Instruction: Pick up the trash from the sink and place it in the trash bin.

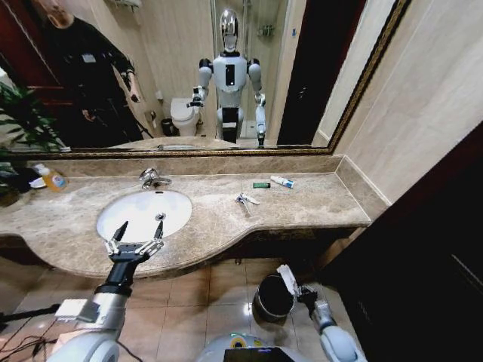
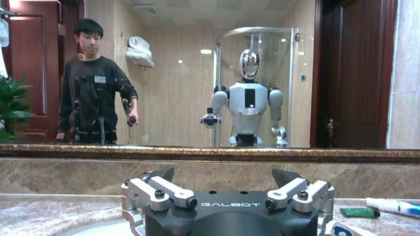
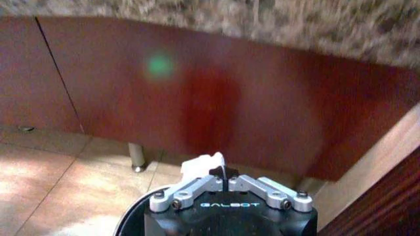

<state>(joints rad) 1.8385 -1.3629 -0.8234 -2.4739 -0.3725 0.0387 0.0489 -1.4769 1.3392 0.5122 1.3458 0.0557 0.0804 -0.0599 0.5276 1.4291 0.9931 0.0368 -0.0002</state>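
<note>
**White wrapper hanging over the bin**

At five o'clock in the head view, the right gripper (image 1: 296, 283) is pinching a white wrapper (image 1: 286, 274) with jaws closed, hovering above the trash bin (image 1: 273, 299) rim. At eight o'clock, the left gripper (image 1: 136, 240) is spreading wide, holding nothing, over the sink (image 1: 143, 213)'s near edge. Farther back, at one o'clock on the countertop (image 1: 317, 202), a packet (image 1: 245, 200), green piece (image 1: 261, 185) and tube (image 1: 282, 182) are lying.

You've got warm, dim bathroom light, glare spots in the mirror (image 1: 189, 75), fisheye bending at the head view's edges, and a blurry, reddish right wrist view.
</note>
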